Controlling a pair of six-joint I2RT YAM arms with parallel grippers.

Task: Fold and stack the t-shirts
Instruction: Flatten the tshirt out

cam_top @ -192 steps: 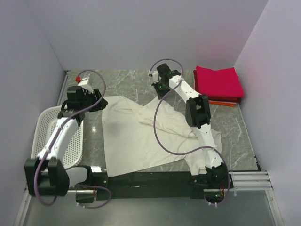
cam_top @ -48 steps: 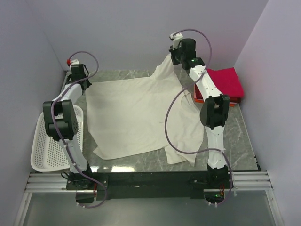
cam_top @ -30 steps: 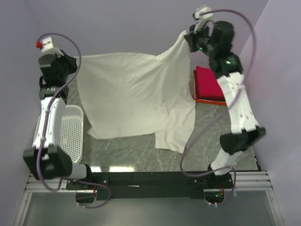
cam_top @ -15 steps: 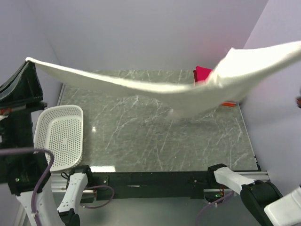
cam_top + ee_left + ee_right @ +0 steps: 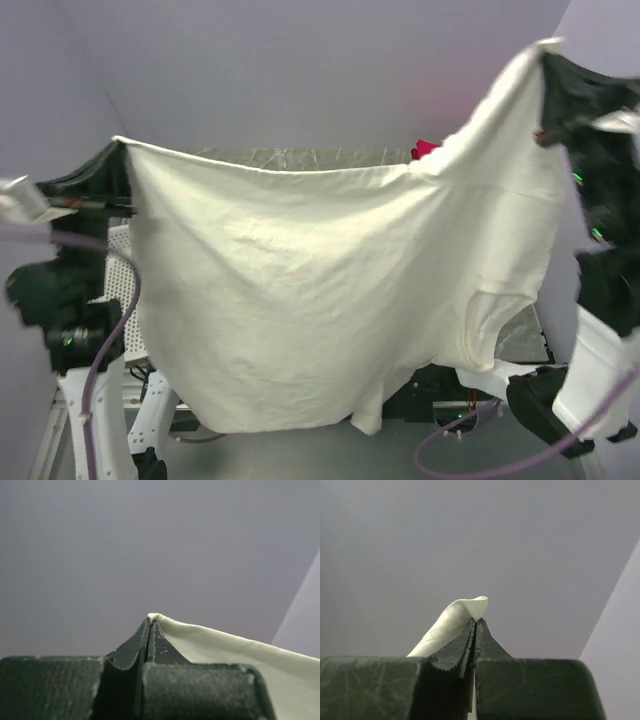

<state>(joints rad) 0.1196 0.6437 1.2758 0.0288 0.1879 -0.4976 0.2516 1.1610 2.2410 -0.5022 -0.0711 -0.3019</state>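
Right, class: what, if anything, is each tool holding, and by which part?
Both hold the cream-white t-shirt, hanging spread in the air: the left tool pinches one upper corner, the right tool the other.

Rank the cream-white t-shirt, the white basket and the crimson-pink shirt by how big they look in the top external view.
1. cream-white t-shirt: held up near the camera, it fills most of the view.
2. white basket: only a sliver shows.
3. crimson-pink shirt: a smaller scrap.
The last two are mostly hidden, so their ranking is unsure.

Grey marble table point(image 5: 300, 157) mostly hidden; crimson-pink t-shirt point(image 5: 427, 150) sliver just right of centre, white basket point(image 5: 116, 262) probably at left edge.
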